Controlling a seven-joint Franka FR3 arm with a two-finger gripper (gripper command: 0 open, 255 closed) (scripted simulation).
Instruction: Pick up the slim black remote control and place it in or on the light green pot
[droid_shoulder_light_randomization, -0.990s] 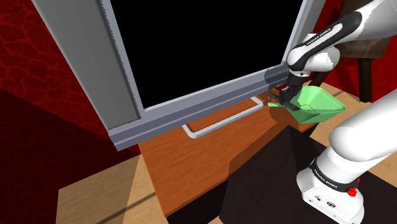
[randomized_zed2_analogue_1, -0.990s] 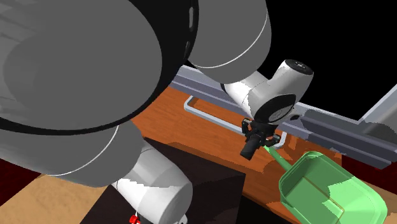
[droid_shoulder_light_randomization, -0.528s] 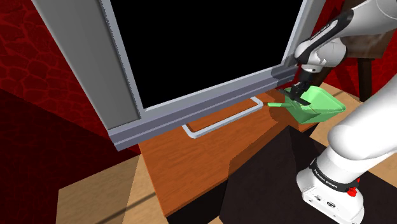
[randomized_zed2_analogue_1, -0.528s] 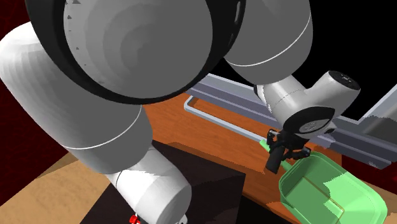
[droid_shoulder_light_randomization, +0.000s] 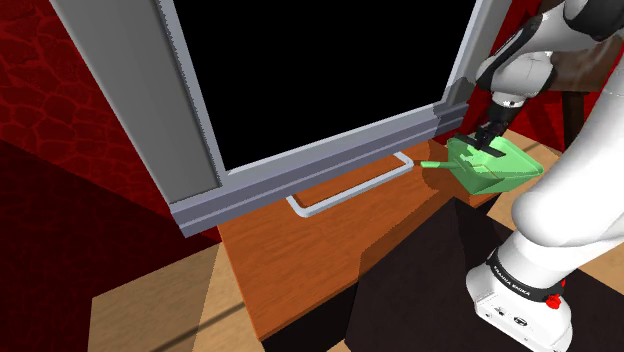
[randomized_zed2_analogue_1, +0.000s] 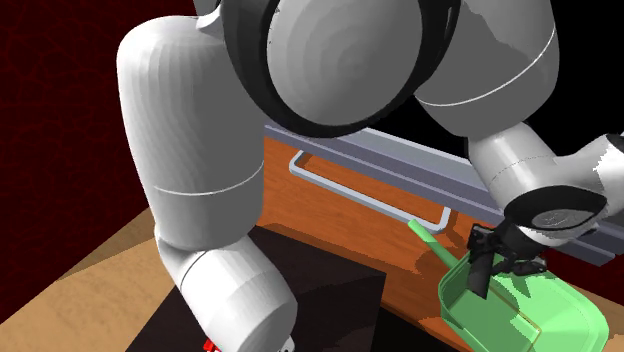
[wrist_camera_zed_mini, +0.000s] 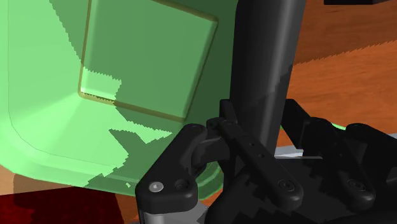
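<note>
Fingers (wrist_camera_zed_mini: 184, 167) clasp the black remote (wrist_camera_zed_mini: 264, 63), hanging near upright, tip down over the green pot (wrist_camera_zed_mini: 57, 127).

White rounded arm (droid_shoulder_light_randomization: 560, 215) with dark joints (randomized_zed2_analogue_1: 247, 35), lettered black band (droid_shoulder_light_randomization: 520, 290), all-black pincer (droid_shoulder_light_randomization: 488, 145).

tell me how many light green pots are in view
1. The translucent light green rectangular pot sits on the orange-brown wooden surface at the shoulder view's right, under the black gripper clasping the slim black remote control. The white arm may hide others.

A furnished home room: red patterned walls (droid_shoulder_light_randomization: 60, 90), wooden cabinet (droid_shoulder_light_randomization: 320, 245) with 1 grey handle (droid_shoulder_light_randomization: 352, 190).
</note>
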